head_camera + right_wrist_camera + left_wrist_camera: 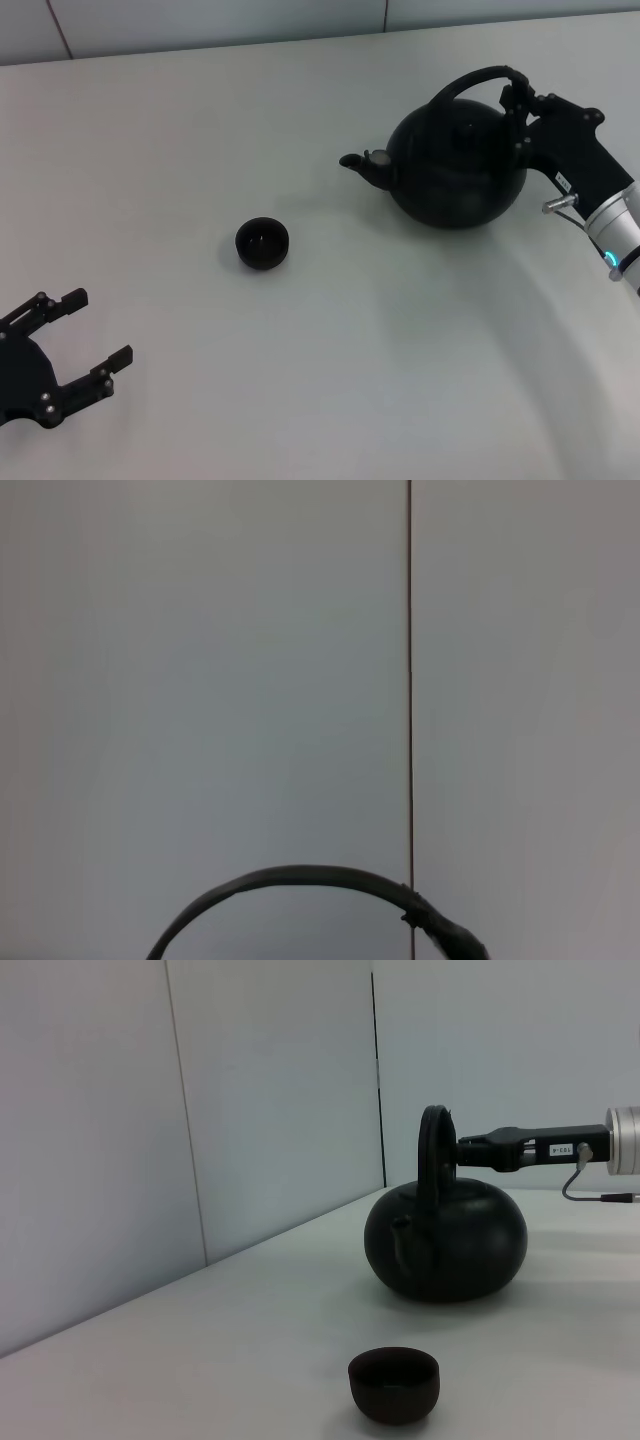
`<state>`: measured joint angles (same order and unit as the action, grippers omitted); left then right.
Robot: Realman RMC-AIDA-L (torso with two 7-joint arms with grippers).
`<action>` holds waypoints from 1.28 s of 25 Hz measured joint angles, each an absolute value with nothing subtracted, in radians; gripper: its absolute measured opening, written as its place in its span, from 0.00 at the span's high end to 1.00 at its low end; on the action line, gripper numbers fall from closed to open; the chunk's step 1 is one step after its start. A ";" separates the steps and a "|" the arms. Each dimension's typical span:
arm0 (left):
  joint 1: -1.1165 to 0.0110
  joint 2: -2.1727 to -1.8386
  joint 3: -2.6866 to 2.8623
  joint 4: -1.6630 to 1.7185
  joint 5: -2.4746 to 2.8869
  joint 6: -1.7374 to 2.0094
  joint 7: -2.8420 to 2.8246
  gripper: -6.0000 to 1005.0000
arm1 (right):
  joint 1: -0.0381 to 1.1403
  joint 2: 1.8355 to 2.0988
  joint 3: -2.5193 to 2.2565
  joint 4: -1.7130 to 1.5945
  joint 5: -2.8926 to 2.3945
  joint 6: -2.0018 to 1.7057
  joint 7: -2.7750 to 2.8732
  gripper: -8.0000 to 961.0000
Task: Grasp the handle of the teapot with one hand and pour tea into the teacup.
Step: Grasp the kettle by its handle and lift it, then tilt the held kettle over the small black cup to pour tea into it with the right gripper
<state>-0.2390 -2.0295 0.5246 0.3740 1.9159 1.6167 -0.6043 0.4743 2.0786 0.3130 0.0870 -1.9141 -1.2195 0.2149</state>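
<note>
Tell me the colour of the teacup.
The teacup is plain matte black, seen best in the left wrist view.

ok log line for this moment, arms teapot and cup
right gripper at handle, grip unclear | teapot upright on table | teacup apart | left gripper open, idle

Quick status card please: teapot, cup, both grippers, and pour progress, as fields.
teapot: upright on the table, spout toward the cup
handle: right gripper at its far end, grip state unclear
cup: on the table, apart from the teapot, on its spout side
left gripper: open, idle near the table's front left
pour: not yet started
</note>
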 joint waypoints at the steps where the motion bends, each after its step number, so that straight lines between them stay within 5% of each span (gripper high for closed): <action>1: -0.239 -2.029 0.525 0.374 1.916 1.617 -0.604 0.20 | 0.472 2.079 0.313 0.087 -1.914 -1.232 0.215 0.89; 19: -0.236 -2.031 0.525 0.367 1.916 1.618 -0.602 0.20 | 0.486 2.077 0.298 0.074 -1.925 -1.287 0.244 0.91; 32: -0.232 -2.031 0.525 0.367 1.916 1.624 -0.598 0.20 | 0.607 2.074 0.211 0.001 -2.052 -1.228 0.334 0.91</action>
<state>-0.2316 -2.0309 0.5246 0.3666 1.9159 1.6237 -0.5980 0.6074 2.0738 0.2108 0.0011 -2.0516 -1.2278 0.3339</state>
